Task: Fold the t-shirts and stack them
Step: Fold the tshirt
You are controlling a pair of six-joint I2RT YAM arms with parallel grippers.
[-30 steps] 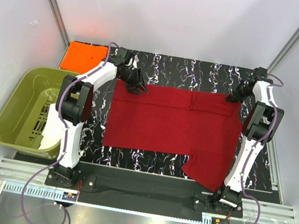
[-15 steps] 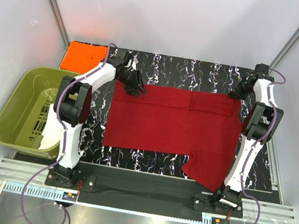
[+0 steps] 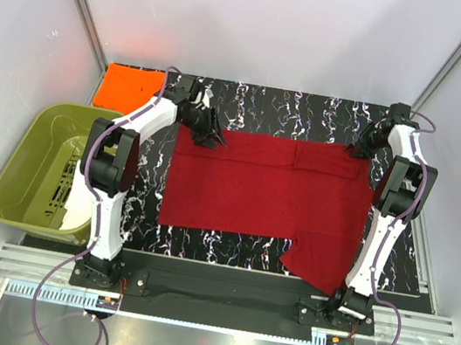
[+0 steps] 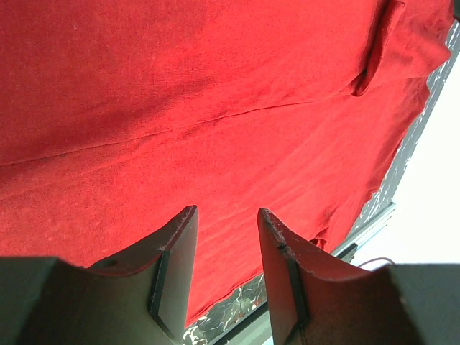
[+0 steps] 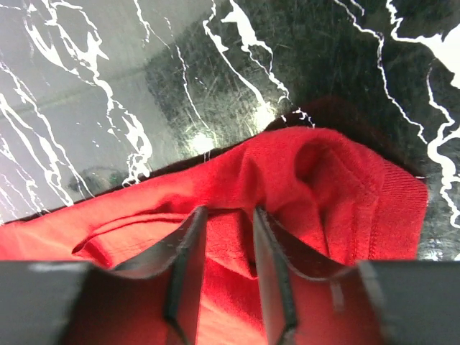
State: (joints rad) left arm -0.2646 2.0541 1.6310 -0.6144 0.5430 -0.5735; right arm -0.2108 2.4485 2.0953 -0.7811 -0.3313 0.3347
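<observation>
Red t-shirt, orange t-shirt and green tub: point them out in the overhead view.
red t-shirt (image 3: 254, 190), top view, middle of its spread body.
orange t-shirt (image 3: 130, 85), top view, centre of the cloth.
green tub (image 3: 31, 159), top view, left inner wall.

Right gripper (image 5: 228, 215) low in frame, jaws parted with a narrow gap. Both fingers (image 5: 188, 266) sit over the bunched corner of the dark red t-shirt (image 5: 330, 180); cloth shows through the gap, can't tell if the tips touch it. Stitched hem (image 5: 406, 205) curls along the right edge. Beyond it, black surface (image 5: 144, 72) with white veins and glare.
</observation>
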